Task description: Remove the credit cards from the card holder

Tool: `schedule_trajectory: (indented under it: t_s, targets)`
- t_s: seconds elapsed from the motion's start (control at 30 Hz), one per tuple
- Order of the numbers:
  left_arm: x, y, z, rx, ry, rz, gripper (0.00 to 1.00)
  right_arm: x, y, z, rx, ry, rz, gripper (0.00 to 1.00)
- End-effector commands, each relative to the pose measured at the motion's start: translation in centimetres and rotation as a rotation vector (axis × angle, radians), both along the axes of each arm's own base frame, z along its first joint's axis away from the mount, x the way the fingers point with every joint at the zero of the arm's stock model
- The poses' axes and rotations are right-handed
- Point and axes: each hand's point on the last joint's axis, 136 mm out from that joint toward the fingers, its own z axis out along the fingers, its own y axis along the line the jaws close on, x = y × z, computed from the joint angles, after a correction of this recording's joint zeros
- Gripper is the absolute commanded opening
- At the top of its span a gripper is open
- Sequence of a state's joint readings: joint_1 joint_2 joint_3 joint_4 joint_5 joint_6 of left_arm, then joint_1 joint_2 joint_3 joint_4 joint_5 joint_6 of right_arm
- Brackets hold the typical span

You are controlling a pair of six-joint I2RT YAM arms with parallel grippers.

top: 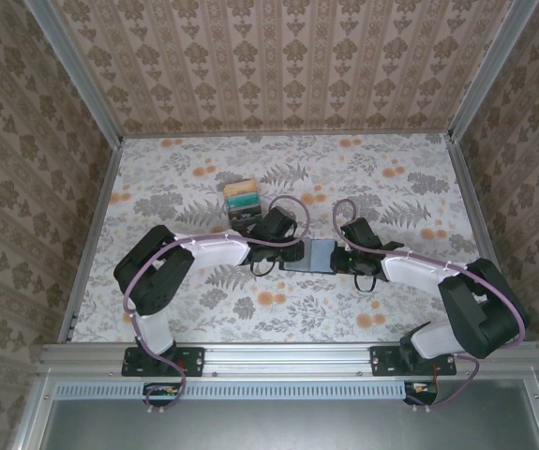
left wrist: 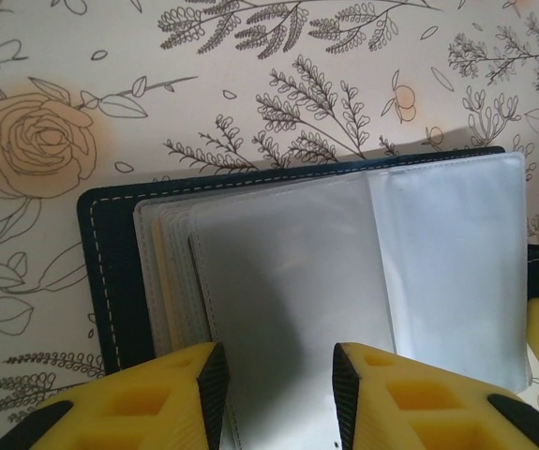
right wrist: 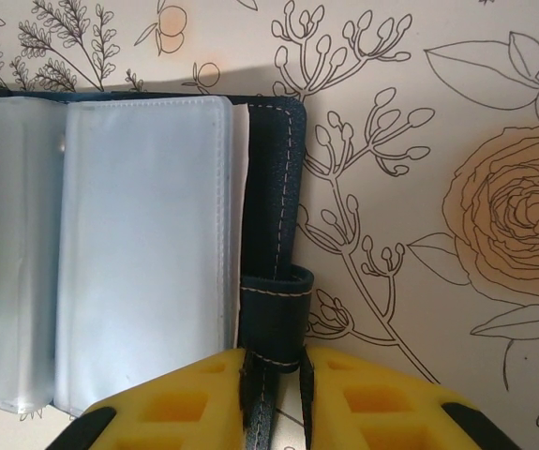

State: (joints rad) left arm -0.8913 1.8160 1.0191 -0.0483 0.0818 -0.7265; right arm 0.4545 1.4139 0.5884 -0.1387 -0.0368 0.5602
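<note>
While the card holder (top: pixel 308 255) lies open on the floral table (top: pixel 194 309), it sits just right of the card rack (top: pixel 247 215) and a little nearer the arm bases. The left gripper (left wrist: pixel 276 354) is at the edge facing the rack. Its jaws are spread apart over the clear sleeves (left wrist: pixel 288 272) and clasp nothing. The right gripper (right wrist: pixel 274 358), at the edge farther from the rack, is clenched on the card holder by its navy strap (right wrist: pixel 271 305). Tan and teal credit cards (top: pixel 242 194) sit in the rack.
</note>
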Motion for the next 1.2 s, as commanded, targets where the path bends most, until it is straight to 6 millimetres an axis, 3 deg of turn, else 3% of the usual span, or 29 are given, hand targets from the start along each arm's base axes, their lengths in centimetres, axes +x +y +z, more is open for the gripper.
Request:
schedule_trajectory:
  t_s: [0.0,0.3,0.47,0.6,0.9,1.17]
  targets:
    - [-0.3,0.6,-1.0,0.057,0.029,0.023,0.38,0.5,0.7,0.7,0.019,-0.011,0.011,0.23]
    - [-1.0,-0.6,-1.7,0.006,0.065,0.0,0.42,0.4,0.7,0.5,0.021,-0.005,0.015,0.23]
    - [-1.6,-3.1,-0.4,-0.164,0.089,-0.05,0.5,0.4,0.8,0.5,0.024,-0.004,0.018,0.23]
    - [-1.8,-4.4,0.7,-0.249,0.095,-0.084,0.5,0.4,0.8,0.5,0.023,-0.003,0.018,0.24]
    - [-2.1,-4.9,1.9,-0.274,0.081,-0.114,0.51,0.4,0.8,0.6,0.025,-0.005,0.018,0.24]
    - [-2.9,-6.8,3.9,-0.326,0.048,-0.188,0.56,0.5,0.3,0.9,0.008,-0.018,-0.003,0.33]
